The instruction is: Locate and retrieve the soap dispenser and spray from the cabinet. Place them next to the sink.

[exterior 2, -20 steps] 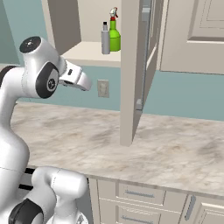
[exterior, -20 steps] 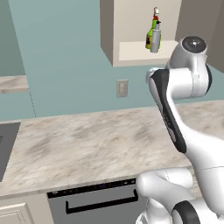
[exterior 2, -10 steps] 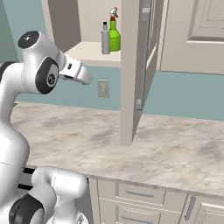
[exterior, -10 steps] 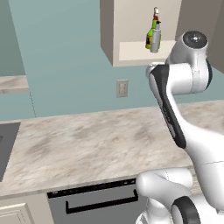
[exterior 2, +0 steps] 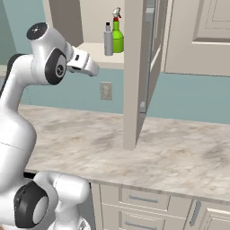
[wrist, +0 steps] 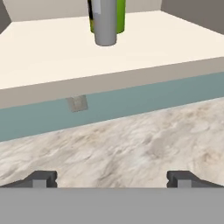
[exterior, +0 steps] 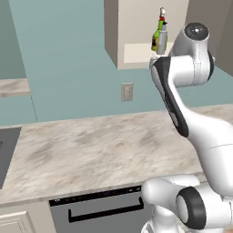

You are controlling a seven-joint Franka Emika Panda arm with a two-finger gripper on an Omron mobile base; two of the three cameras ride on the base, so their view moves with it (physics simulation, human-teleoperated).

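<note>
Grey-silver soap dispenser [wrist: 105,22]: rigid, light, probably slick; your gripper [wrist: 112,179] gapes wide and empty, so pinch mid-body.

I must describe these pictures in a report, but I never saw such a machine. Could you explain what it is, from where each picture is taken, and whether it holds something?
It is a white robot arm with dark joints in a simulated kitchen. Two pictures come from cameras behind the arm, on its left and its right; the third comes from a camera on its hand, looking forward past the two small dark finger tips.

The gripper is open and holds nothing.

In the open tan wall cabinet, a slim grey-silver pump bottle, the soap dispenser, stands beside a bright green spray bottle with a white trigger. Below lies a beige marbled worktop, bare where it shows. At the far left edge of the left picture is a dark grey sink.
</note>
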